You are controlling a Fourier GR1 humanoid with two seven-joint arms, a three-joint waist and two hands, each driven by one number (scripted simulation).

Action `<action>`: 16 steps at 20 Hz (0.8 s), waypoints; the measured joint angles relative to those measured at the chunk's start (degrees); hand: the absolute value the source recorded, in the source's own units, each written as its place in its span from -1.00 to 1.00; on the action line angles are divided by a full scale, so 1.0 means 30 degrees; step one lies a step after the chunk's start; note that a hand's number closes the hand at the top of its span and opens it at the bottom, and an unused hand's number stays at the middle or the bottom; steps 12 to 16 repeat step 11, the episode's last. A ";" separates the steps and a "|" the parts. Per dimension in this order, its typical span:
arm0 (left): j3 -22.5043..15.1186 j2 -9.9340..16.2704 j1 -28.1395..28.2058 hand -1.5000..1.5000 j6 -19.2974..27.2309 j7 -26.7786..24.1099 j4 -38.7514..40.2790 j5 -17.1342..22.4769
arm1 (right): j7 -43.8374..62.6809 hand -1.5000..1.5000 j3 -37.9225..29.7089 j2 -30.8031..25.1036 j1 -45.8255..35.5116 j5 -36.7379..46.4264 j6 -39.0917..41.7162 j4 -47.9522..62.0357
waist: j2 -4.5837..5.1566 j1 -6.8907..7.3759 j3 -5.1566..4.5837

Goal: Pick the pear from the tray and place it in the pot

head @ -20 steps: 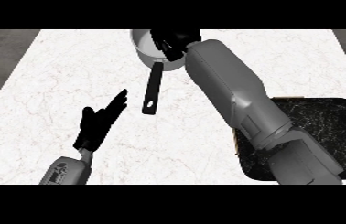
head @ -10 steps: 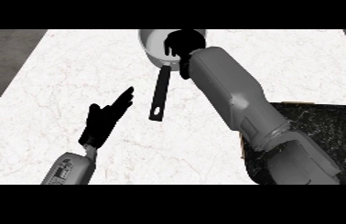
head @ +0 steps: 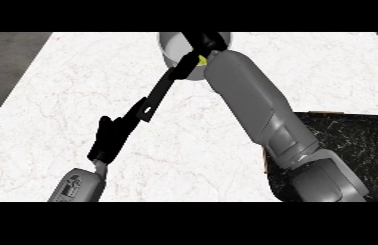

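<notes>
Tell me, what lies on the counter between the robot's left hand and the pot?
In the head view, the pot's black handle spans from the pot towards the left hand.

White marble veined in faint pink-grey covers the counter (head: 221,134). The pot (head: 173,49), under the black right hand (head: 205,40), is pale grey-white with a black handle (head: 159,94). A yellow-green speck, the pear (head: 201,59), shows just below that hand. The tray (head: 343,134) is dark, mottled with white flecks. The left hand (head: 111,139) is black.

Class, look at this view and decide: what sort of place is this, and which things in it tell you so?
Most likely a kitchen counter: a pale marble-patterned worktop, a metal pot with a long black handle standing on it, and a dark tray at its right edge.
</notes>
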 measured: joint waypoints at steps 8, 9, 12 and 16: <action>0.0434 0.0295 0.0635 0.00 -0.0011 -0.0408 -0.0010 0.0047 | -0.1244 -1.00 -0.3805 -0.0173 -0.0443 -0.3521 -0.3645 -0.0033 | -0.0075 -0.0661 -0.0012; 0.0410 0.0213 0.0690 0.00 0.0080 -0.0453 0.0002 -0.0021 | -0.1550 -1.00 -0.4258 -0.0355 -0.0543 -0.3861 -0.3695 0.0037 | -0.0078 -0.0759 -0.0012; 0.0549 0.0229 0.0815 0.00 0.0087 -0.0404 -0.0155 0.0065 | -0.2190 -1.00 -0.5038 -0.0616 -0.0601 -0.4465 -0.3598 0.0291 | -0.0112 -0.0929 -0.0012; 0.0549 0.0229 0.0815 0.00 0.0087 -0.0404 -0.0155 0.0065 | -0.2190 -1.00 -0.5038 -0.0616 -0.0601 -0.4465 -0.3598 0.0291 | -0.0112 -0.0929 -0.0012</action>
